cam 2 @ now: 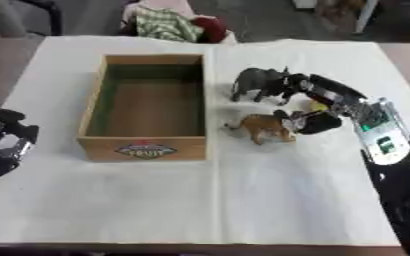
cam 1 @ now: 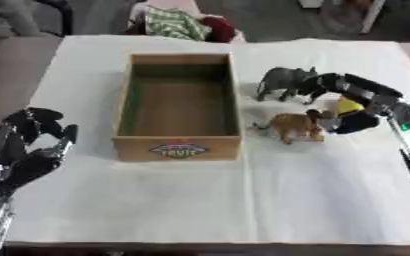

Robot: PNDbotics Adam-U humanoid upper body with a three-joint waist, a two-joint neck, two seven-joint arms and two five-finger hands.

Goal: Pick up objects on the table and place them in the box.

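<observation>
Left hand (cam 1: 29,145): black with silver joints, glossy segmented fingers. Right hand (cam 2: 318,107): black, silver-jointed; forearm carries an exposed green circuit board (cam 2: 379,132) in a silver-white housing.

Table covering: we see a white cloth (cam 1: 200,200) spread over most of the table, with a faint crease running from the near edge toward the far side.
Table edge: a dark strip (cam 1: 217,247) of the table shows along the bottom, below the cloth.
Beyond the far edge: we make out a heap of fabric, a green-and-white checked piece (cam 1: 175,23) next to a dark red piece (cam 1: 219,27), resting on something pale pink.
Floor: grey floor (cam 1: 278,17) lies behind the table.
Far right: a pale upright shape (cam 2: 366,15) stands on the floor; we cannot tell what it is.
</observation>
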